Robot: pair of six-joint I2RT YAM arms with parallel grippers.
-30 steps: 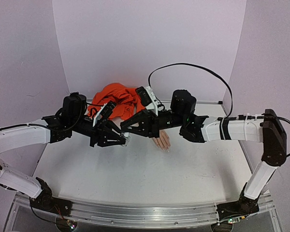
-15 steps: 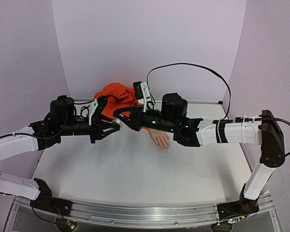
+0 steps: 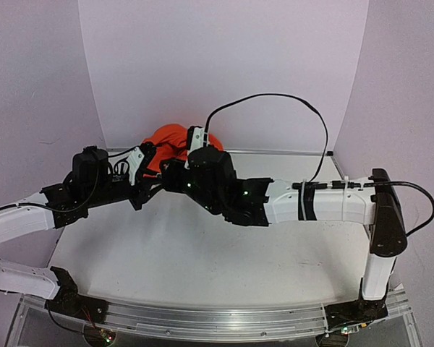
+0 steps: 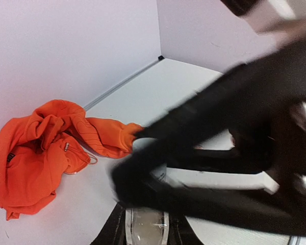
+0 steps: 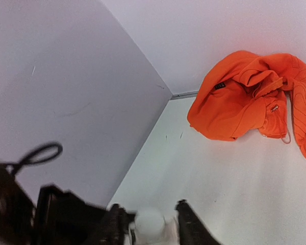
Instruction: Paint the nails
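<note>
Two arms, one crowded spot. Where are you? — Desk

Both my grippers meet just in front of the orange sleeve (image 3: 166,136), which lies heaped against the back wall (image 3: 224,65). My right arm (image 3: 325,206) reaches toward it from the right edge of the table (image 3: 202,275); my left arm (image 3: 18,220) comes in from the left. White table runs from the sleeve nearward to my bases, side walls close it in left and right, and a black cable (image 3: 275,95) loops above and to the right of the sleeve. — Robot

Grips? — Desk

My left gripper (image 4: 145,230) is clenched on a clear bottle (image 4: 146,224). Only the left wrist view shows it, low in frame, with the sleeve beyond it to the left and my blurred right arm blocking much of what lies right of the sleeve. My right gripper (image 5: 150,224) has a white round cap (image 5: 149,220) between its fingers (image 5: 187,227); whether they pinch it, I cannot tell. The right wrist view shows the wall corner just left of the sleeve. — Robot

And the nails? — Desk

Not showing in any view. A second ago the mannequin hand lay in the open, just in front and to the right of the sleeve; now my right arm covers that place from above. Both grippers have shifted back and left, closer to the sleeve, and my right arm is stretched farther across. — Robot
</note>
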